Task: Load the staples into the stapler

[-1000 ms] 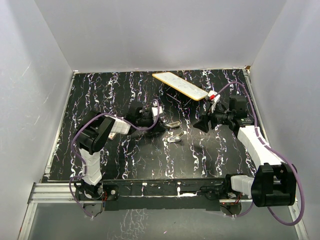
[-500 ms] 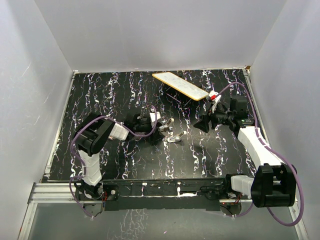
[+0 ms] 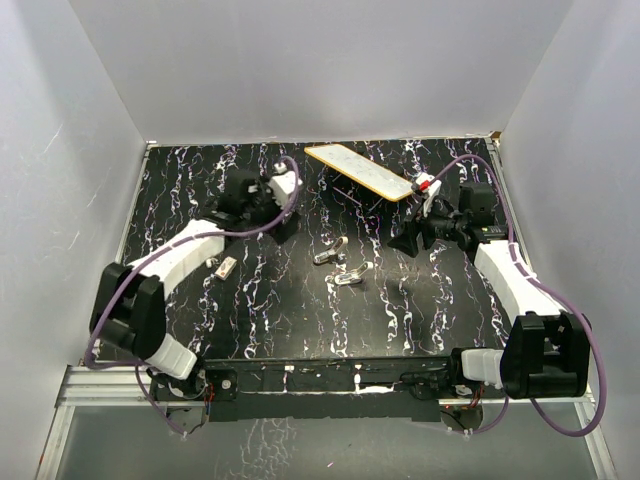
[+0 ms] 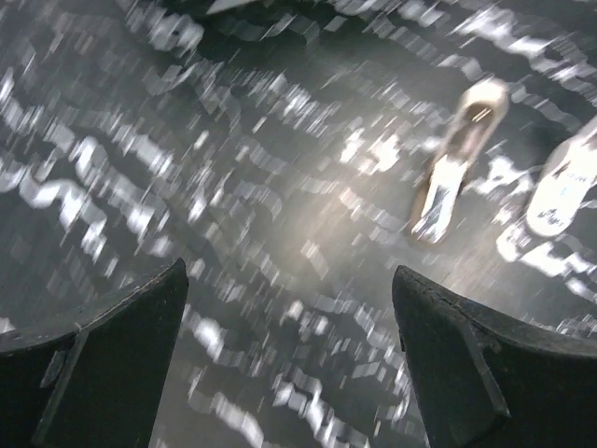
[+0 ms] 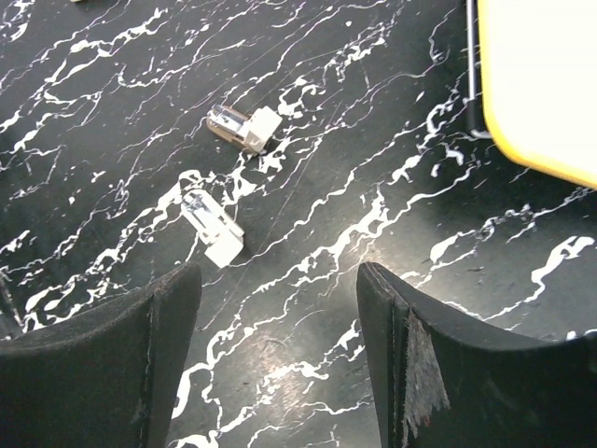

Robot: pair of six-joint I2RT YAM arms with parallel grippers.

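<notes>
Two small whitish-silver staplers lie open side by side on the black marbled table, one (image 3: 330,250) just behind the other (image 3: 352,274). My left gripper (image 3: 284,222) hangs to their left, open and empty. Its blurred wrist view (image 4: 289,271) shows both staplers ahead to the right (image 4: 455,161). My right gripper (image 3: 405,243) stands open to the right of them, nothing between its fingers (image 5: 280,271). Both staplers (image 5: 213,224) (image 5: 244,128) show ahead of it. A small pale piece (image 3: 224,266), perhaps the staples, lies by the left forearm.
A long flat board with a yellow edge (image 3: 360,170) lies at the back of the table, close behind the right gripper, and fills the upper right corner of the right wrist view (image 5: 541,84). White walls enclose the table on three sides.
My left gripper opened, let go of one stapler and swung back to the left. The small pale piece by its forearm is now uncovered. The right gripper barely shifted.
</notes>
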